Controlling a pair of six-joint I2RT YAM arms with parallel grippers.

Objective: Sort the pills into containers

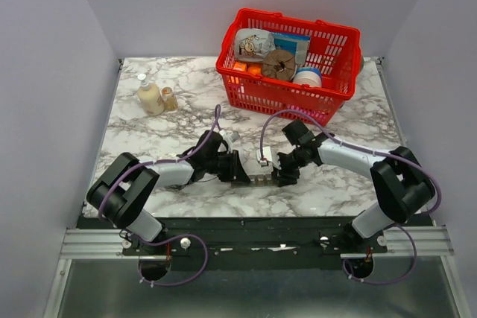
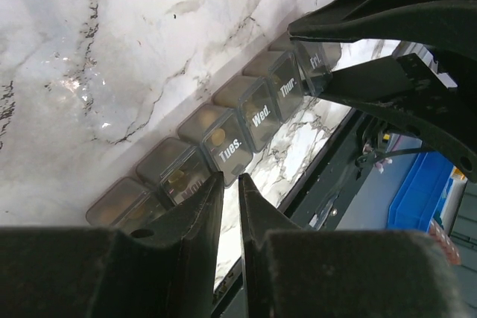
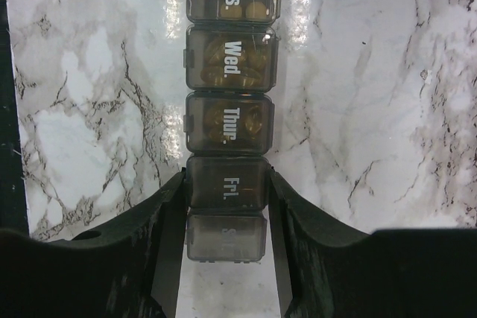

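Observation:
The containers are a dark grey strip of day-labelled compartments lying on the marble between my two grippers. In the right wrist view the containers run away from me, and amber pills show through the lids of Tues, Wed and Thur. My right gripper is shut on the strip, with its fingers pressed on both sides of the Fri compartment. My left gripper is shut with nothing in it; its tips sit at the front edge of the containers, between the Mon and Tues lids.
A red basket full of items stands at the back right. Two small bottles stand at the back left. The white housing of my right wrist camera shows just behind the strip. The table's dark front rail is close in front of both grippers.

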